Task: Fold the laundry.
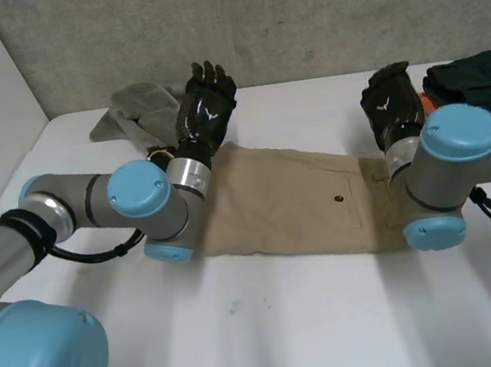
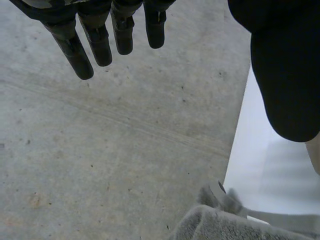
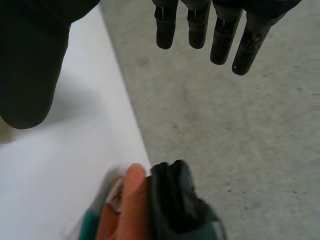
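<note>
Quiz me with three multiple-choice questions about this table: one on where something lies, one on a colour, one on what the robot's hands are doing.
1. Where is the grey cloth?
A) at the table's far edge, beside the left hand
B) on the floor
C) draped over the right arm

2. What colour is the garment spread flat mid-table?
A) blue
B) tan
C) red

3. The right hand, like the left, has its fingers:
A) curled round cloth
B) straight, holding nothing
C) pinching a corner

Answers: 1 A, the head view shows it bunched near the wall by that hand. 2 B, it is plainly tan. 3 B, both wrist views show straight fingers with nothing held.
</note>
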{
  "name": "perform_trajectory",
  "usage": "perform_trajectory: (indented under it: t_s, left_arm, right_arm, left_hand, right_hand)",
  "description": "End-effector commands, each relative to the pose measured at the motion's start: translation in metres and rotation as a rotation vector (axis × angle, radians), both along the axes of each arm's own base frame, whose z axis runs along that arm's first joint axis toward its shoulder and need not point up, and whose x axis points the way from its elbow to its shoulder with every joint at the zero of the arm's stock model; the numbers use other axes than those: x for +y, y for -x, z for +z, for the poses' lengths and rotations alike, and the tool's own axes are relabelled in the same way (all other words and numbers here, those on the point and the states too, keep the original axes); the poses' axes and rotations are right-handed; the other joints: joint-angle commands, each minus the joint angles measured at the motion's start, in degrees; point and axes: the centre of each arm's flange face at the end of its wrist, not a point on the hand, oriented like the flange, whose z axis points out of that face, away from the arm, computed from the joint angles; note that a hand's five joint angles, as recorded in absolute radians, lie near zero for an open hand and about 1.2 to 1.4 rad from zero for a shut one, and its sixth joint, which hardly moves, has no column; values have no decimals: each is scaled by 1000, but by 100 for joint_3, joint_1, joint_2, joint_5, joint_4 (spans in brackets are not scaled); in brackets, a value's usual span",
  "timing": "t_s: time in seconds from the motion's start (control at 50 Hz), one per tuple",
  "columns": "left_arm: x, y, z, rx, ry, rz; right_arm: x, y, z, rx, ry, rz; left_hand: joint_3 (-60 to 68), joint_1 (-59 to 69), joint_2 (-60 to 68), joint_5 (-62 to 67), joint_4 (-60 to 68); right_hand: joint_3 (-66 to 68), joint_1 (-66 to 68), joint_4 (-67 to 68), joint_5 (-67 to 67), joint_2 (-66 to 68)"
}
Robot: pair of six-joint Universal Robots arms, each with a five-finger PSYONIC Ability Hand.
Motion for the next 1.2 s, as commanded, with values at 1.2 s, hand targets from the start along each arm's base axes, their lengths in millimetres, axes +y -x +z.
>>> perform_trajectory:
  t_s: [1.2]
  left_arm:
    - [120,-94,69,388,-523,4]
  right_arm:
    - [135,-44,33,123,-103,673]
  left_hand:
    - [-205,-88,-169,-263,-160]
  right_hand:
    - [6768,6844,6647,6621,6742]
